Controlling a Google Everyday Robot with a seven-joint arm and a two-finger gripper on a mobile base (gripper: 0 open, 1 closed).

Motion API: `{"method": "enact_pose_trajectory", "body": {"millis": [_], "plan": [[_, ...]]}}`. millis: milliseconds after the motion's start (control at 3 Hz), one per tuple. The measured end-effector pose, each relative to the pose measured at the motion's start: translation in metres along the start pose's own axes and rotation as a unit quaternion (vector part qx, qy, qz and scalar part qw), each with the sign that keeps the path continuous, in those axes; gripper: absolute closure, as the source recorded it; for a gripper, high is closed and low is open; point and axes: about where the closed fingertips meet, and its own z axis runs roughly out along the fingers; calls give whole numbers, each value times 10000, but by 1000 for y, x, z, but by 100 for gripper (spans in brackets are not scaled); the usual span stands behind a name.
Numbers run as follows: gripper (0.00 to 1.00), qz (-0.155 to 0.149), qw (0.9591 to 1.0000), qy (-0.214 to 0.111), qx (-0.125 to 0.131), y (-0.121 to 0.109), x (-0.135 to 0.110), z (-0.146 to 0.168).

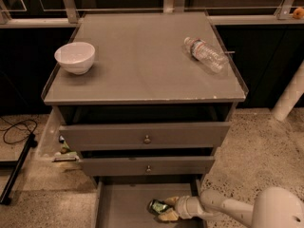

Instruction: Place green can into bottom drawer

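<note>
Your gripper (164,209) sits low inside the bottom drawer (121,208), reaching in from the right. The can (156,206) lies at its tip, just to its left, on the drawer floor. Directly above the gripper, the two upper drawers (145,136) stack one over the other. Higher still and behind it is the cabinet top (142,75). There the bowl (75,57) stands far to the gripper's left, and the bottle (205,54) lies off to its right.
</note>
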Motion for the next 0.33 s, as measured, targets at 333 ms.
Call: {"method": "enact_pose_trajectory", "body": {"millis": [333], "plan": [[0,0,10000,0,0,0,0,0]]}}
